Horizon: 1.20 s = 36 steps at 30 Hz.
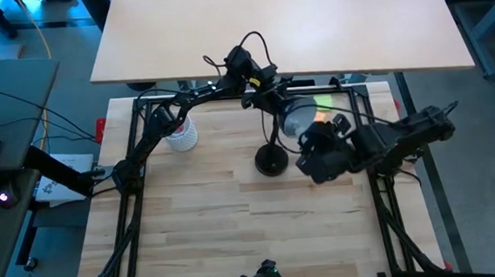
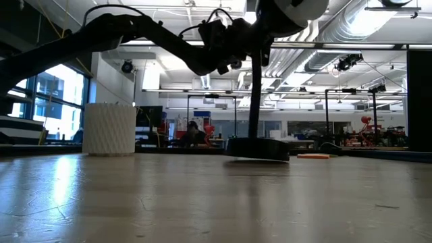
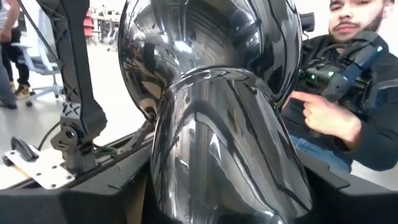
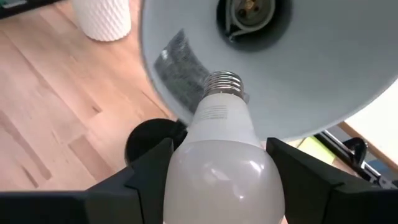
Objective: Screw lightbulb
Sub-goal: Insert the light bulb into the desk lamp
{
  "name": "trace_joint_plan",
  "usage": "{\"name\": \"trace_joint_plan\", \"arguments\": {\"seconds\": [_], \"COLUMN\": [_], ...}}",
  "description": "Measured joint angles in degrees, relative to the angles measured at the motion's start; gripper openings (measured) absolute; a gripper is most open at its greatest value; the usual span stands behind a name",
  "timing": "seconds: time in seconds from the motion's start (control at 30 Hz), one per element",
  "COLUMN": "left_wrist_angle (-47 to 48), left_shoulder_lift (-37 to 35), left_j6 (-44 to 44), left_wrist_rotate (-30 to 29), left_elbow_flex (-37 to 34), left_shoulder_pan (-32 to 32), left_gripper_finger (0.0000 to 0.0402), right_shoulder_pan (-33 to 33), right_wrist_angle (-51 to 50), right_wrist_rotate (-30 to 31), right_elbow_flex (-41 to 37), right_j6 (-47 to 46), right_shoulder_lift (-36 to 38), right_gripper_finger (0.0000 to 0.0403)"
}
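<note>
**Bulb held just short of the lamp socket**

The right end effector (image 4: pixel 214 180) grasps the lightbulb (image 4: pixel 217 168), its two dark fingers (image 4: pixel 146 171) pressed on either side of the white frosted globe. The bulb's silvery screw base points up toward the inside of the lamp shade (image 4: pixel 323 74), just below the socket (image 4: pixel 252 12) and a little to one side of it; base and socket are apart, not yet engaged.

The left end effector (image 1: pixel 266 89) reaches in from the far side of the tabletop (image 1: pixel 200 203) and is clenched around the black lamp head (image 3: pixel 211 93): in the left wrist view the glossy neck and shade fill the space between its fingers.

From above, the lamp's round black base (image 1: pixel 272 161) stands near the middle of the tabletop, with the right arm's wrist (image 1: pixel 331 150) just beside it. A white textured cup (image 1: pixel 181 136) stands well apart, toward the left arm. A person (image 3: pixel 348 99) sits beyond the tabletop, one hand pointing.
</note>
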<state>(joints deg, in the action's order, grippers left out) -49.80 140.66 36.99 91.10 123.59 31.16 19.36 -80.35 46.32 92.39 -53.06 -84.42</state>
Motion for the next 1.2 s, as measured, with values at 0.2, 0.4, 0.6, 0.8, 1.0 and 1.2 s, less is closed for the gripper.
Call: {"name": "trace_joint_plan", "arguments": {"seconds": [0.2,0.4,0.6,0.8,1.0,1.2], "left_wrist_angle": [7.9,10.9,8.8,8.7,7.4,6.2], "left_shoulder_lift": [0.0,-0.1,-0.1,-0.1,-0.1,-0.1], "left_j6": [-1.5,-6.1,-7.1,-4.2,1.0,2.6], "left_wrist_rotate": [-2.4,-2.0,-1.6,-1.2,-1.2,-1.2], "left_elbow_flex": [0.0,0.1,0.1,0.1,0.1,0.0], "left_shoulder_pan": [-0.2,-0.3,0.4,3.2,6.1,6.3], "left_gripper_finger": [0.028,0.0295,0.0297,0.0297,0.0297,0.0297], "right_shoulder_pan": [3.8,4.8,4.8,4.8,4.8,4.8], "right_wrist_angle": [-0.2,0.9,1.3,1.8,1.8,1.8], "right_wrist_rotate": [3.1,3.6,3.7,3.7,3.7,4.1], "right_elbow_flex": [-0.4,-0.4,-0.4,-0.4,-0.4,-0.4], "right_j6": [-3.9,-4.0,-4.0,-3.9,-3.6,-3.5], "right_shoulder_lift": [0.0,0.0,0.0,0.0,0.0,0.0], "right_gripper_finger": [0.0227,0.0227,0.0227,0.0227,0.0226,0.0227]}}
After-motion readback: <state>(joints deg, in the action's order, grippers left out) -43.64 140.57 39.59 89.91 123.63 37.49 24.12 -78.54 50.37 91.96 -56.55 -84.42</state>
